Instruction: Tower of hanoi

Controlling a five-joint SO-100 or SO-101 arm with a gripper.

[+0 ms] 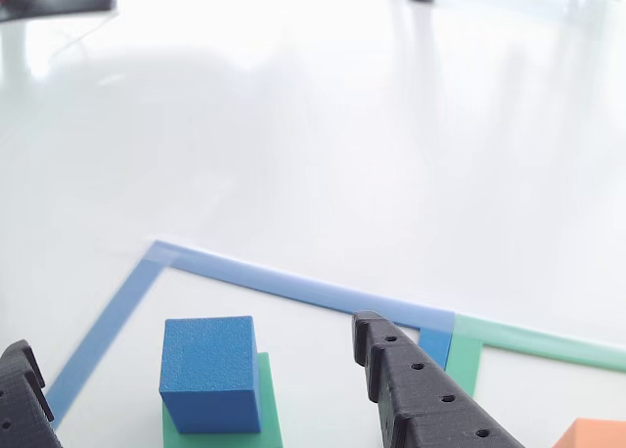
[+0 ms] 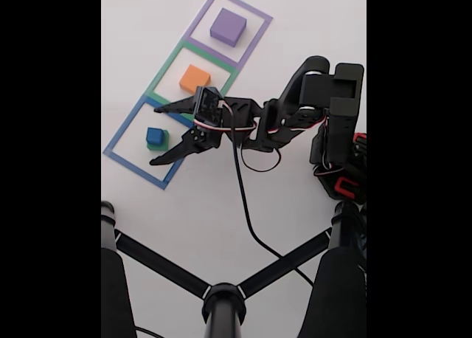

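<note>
A small blue cube [image 1: 208, 370] sits on a green block [image 1: 266, 409] inside the blue taped outline [image 1: 108, 321]. In the fixed view the blue cube [image 2: 154, 135] and green block [image 2: 163, 141] lie left of the arm. My gripper [image 1: 194, 336] is open, one black finger [image 1: 411, 384] to the right of the stack and the other finger [image 1: 20, 389] to its left. The fixed view shows the gripper [image 2: 154, 136] spread wide around the stack, not touching it. The orange block [image 2: 195, 78] rests in the green outline and the purple block [image 2: 228, 26] in the purple outline. An orange block corner [image 1: 592, 433] shows at lower right.
Three taped squares run diagonally: blue outline [image 2: 122, 142], green outline [image 2: 166, 66], purple outline [image 2: 198, 22]. A black cable [image 2: 247, 205] trails from the arm across the white table. A black stand with legs [image 2: 221, 297] spreads at the bottom of the fixed view.
</note>
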